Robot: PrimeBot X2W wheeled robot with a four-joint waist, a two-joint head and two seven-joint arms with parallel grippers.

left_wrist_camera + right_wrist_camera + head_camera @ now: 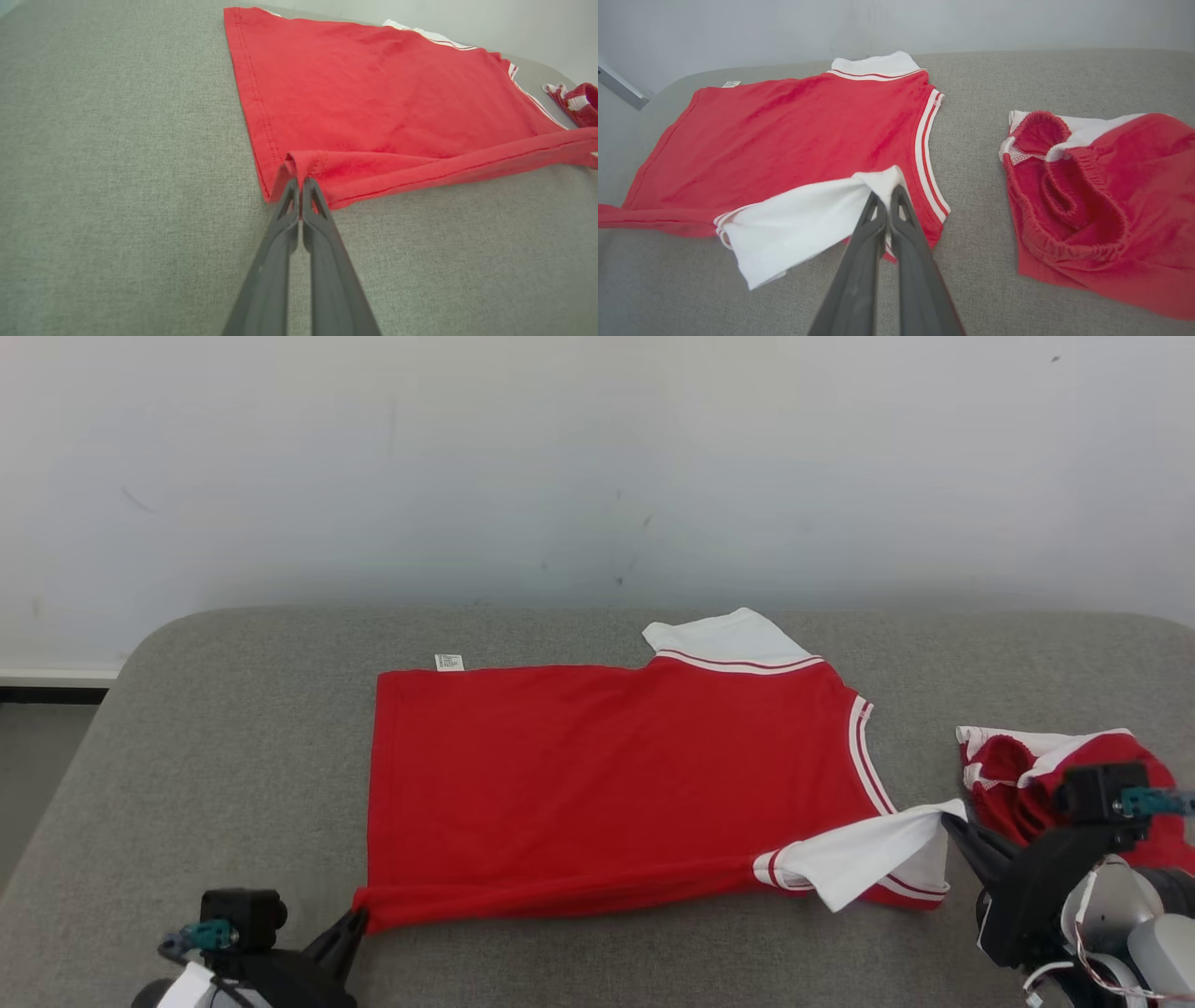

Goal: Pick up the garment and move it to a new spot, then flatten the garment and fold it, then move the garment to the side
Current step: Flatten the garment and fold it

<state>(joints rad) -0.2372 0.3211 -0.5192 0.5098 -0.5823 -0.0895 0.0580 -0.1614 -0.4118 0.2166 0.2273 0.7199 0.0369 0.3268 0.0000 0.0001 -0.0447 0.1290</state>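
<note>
Head view — left gripper low, pinching garment.

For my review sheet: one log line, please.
shirt: near side lifted | left end effector: shut on hem | right end effector: shut on sleeve

Open cushion lft; shorts rt

The shirt lies mid-tabletop — shorts at its three o'clock, left pincer at seven, right pincer at four — both touching its near edge.
</note>
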